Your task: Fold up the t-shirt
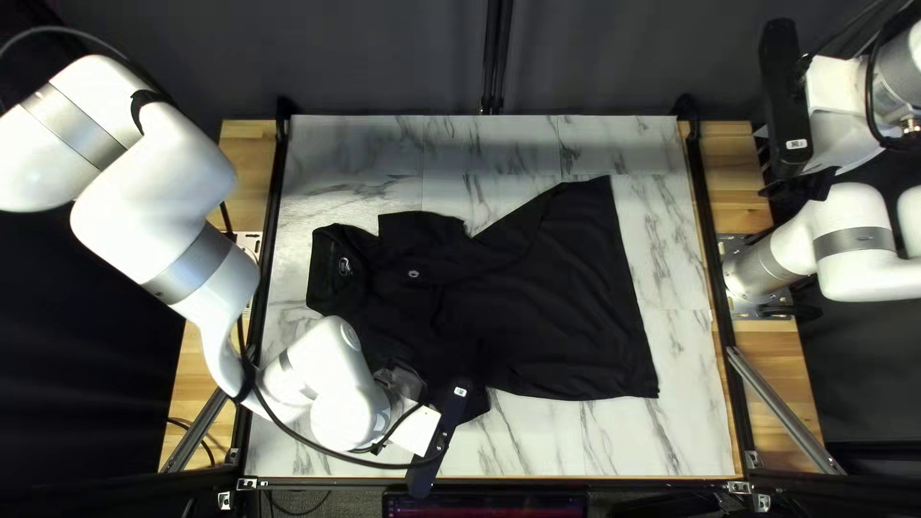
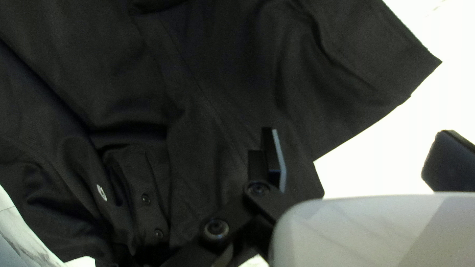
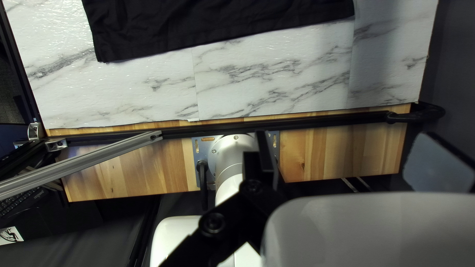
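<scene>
While the collar (image 1: 331, 264) lies rumpled at the left of the top left view, my left gripper (image 2: 354, 160) hangs over the near side of the black polo shirt (image 1: 547, 297), its fingers wide apart and holding nothing. The garment is spread front up across the table (image 1: 696, 422), wrinkled through the chest, its hem (image 1: 635, 307) toward the right. I judge the folding barely begun, if at all: sleeves to bring in, body to double over. Furthest right, beyond the table's edge, my right gripper (image 3: 350, 158) is spread wide, empty.
</scene>
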`<control>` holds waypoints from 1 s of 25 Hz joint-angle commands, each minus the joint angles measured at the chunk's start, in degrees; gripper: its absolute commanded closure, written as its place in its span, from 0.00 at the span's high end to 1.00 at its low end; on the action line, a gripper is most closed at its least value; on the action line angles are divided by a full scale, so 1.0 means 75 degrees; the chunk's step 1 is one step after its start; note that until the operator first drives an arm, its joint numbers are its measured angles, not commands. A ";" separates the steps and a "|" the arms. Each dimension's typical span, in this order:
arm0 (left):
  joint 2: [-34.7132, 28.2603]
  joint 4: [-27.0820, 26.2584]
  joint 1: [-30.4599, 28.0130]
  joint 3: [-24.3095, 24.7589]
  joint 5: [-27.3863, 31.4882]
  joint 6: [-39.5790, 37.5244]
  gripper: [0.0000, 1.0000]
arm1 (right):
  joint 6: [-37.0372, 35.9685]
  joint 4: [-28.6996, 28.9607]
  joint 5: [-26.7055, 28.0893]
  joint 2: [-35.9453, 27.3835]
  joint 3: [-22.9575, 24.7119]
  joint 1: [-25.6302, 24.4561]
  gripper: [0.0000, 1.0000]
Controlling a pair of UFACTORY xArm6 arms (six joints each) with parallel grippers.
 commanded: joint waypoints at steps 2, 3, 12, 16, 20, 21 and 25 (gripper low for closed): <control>0.0558 0.0412 -0.0277 -0.0605 0.0199 0.1273 1.00 | 0.0000 0.0000 0.0000 0.0000 0.0000 0.0000 1.00; 0.0616 0.0438 -0.0312 -0.0696 0.0301 0.1485 1.00 | 0.0000 0.0000 0.0000 0.0000 0.0000 0.0000 1.00; 0.0422 0.0483 -0.0299 -0.0556 0.0648 0.1691 1.00 | 0.0000 0.0000 0.0000 0.0000 0.0000 0.0000 1.00; 0.0511 0.0508 -0.0434 -0.0700 0.0842 0.1722 1.00 | 0.0000 0.0000 0.0000 0.0000 0.0000 0.0000 1.00; 0.0780 0.0448 -0.0728 -0.1256 0.1440 0.2061 1.00 | 0.0000 0.0000 0.0000 0.0000 0.0000 0.0000 1.00; 0.0855 0.0446 -0.0726 -0.1321 0.1440 0.2119 1.00 | 0.0000 0.0000 0.0000 0.0000 0.0000 0.0000 1.00; 0.1594 0.0295 -0.0620 -0.1928 0.1439 0.2535 1.00 | 0.0000 0.0000 0.0000 0.0000 0.0000 0.0000 1.00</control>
